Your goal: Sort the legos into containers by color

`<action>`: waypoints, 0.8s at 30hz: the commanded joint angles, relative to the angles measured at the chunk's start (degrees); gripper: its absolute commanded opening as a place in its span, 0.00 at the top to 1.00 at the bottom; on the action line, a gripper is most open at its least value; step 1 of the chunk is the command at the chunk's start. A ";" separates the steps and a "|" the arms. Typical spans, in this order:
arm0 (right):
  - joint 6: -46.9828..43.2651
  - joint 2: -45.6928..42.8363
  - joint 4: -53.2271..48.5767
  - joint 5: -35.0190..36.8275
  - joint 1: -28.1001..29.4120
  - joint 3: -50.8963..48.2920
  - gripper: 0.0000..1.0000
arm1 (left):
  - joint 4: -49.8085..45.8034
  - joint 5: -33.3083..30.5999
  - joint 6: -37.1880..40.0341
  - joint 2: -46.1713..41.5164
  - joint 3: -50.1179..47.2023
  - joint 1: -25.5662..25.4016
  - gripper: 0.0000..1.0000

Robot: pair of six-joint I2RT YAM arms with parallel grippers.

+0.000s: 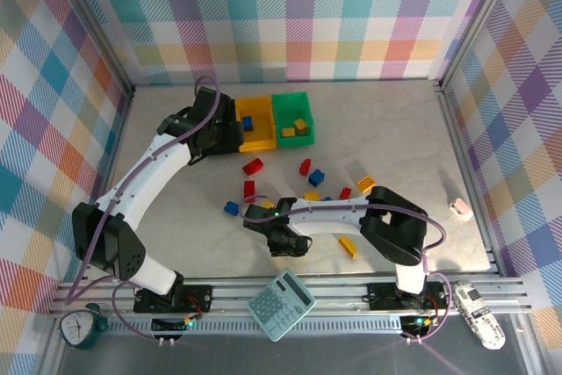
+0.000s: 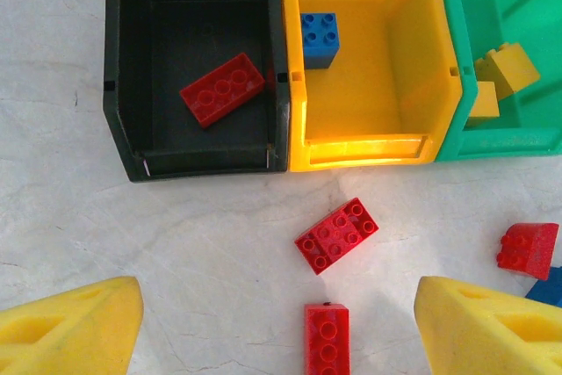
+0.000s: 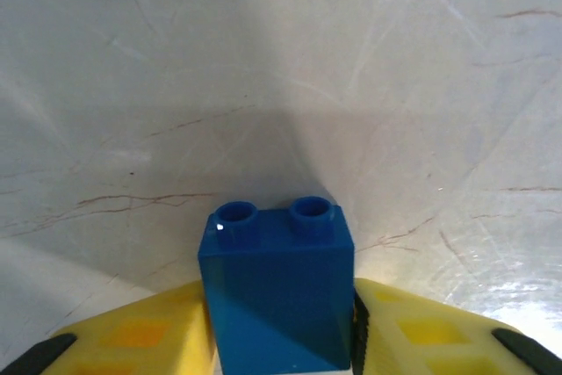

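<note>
My right gripper [image 3: 279, 333] is closing on a tall blue lego [image 3: 277, 283], its yellow pads on both sides just above the marble table. From above, this gripper [image 1: 283, 239] sits low near the table's front middle. My left gripper [image 2: 277, 318] hangs open over the table before the containers: a black bin [image 2: 123, 120] with a red lego [image 2: 222, 89], a yellow bin [image 2: 369, 148] with a blue lego [image 2: 318, 37], and a green bin [image 2: 500, 142] with yellow legos [image 2: 509, 68]. Two red legos [image 2: 337, 234] [image 2: 327, 340] lie between its fingers.
Loose legos are scattered mid-table: red [image 1: 253, 166], blue [image 1: 316, 177], yellow [image 1: 365, 184], blue [image 1: 231, 208], yellow [image 1: 349, 247]. A teal calculator [image 1: 281, 305] lies on the front rail. A small white object [image 1: 460, 209] sits at the right edge.
</note>
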 commanded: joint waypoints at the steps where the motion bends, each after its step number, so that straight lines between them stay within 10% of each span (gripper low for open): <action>1: -1.17 -1.00 0.53 -0.12 -0.28 -1.64 0.62 | -0.47 0.50 0.82 -1.97 -0.11 0.28 0.19; 11: -8.00 -4.94 -0.18 4.25 -1.95 -0.06 0.68 | 0.14 2.20 -1.37 -4.48 -2.33 -1.04 0.20; 24: -35.20 -10.50 9.55 0.12 -20.07 6.82 0.69 | 2.00 -5.18 -11.07 -15.63 -16.39 -9.57 0.19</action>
